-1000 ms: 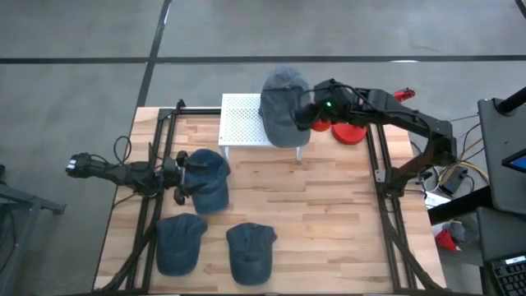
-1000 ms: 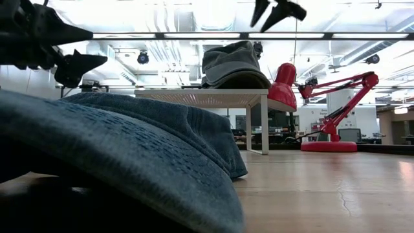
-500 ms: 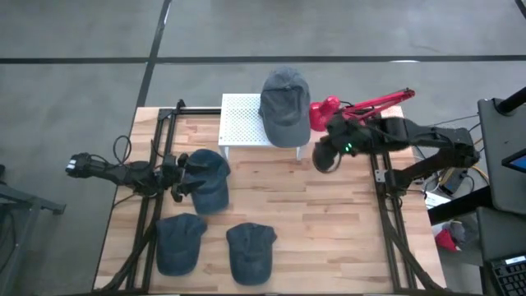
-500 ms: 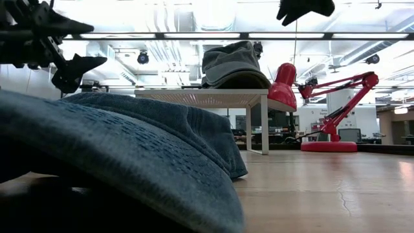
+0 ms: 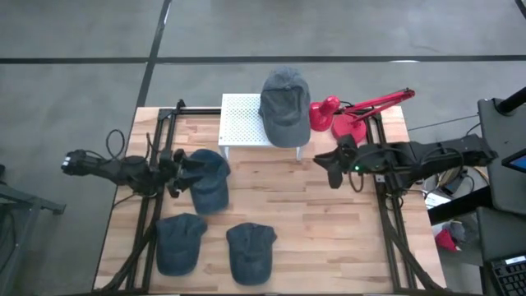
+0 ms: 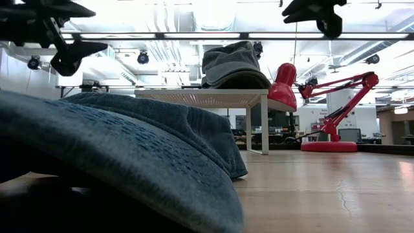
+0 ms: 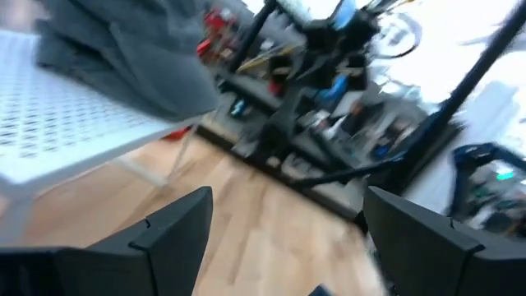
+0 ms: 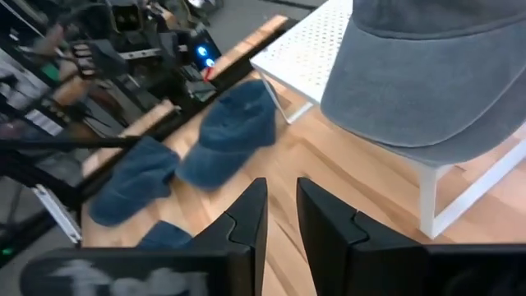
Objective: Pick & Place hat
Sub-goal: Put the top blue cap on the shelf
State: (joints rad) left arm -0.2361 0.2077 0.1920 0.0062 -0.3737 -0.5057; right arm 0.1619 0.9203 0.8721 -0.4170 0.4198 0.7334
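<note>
One grey hat [image 5: 284, 105] lies on the white stand [image 5: 243, 120]. Right pincer [image 5: 330, 168] hangs nearby, nearly shut, empty. Left pincer [image 5: 182, 173] gapes, well above a blue hat [image 5: 209, 178].

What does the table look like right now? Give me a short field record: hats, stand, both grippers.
Grey cap: on the white perforated stand, overhanging its right edge
Blue caps on table: three, one near the left gripper, two along the near edge
Left gripper: open, empty, well above the nearest blue cap
Right gripper: nearly shut, empty, above bare wood right of the stand
Red desk lamp: far right corner
</note>
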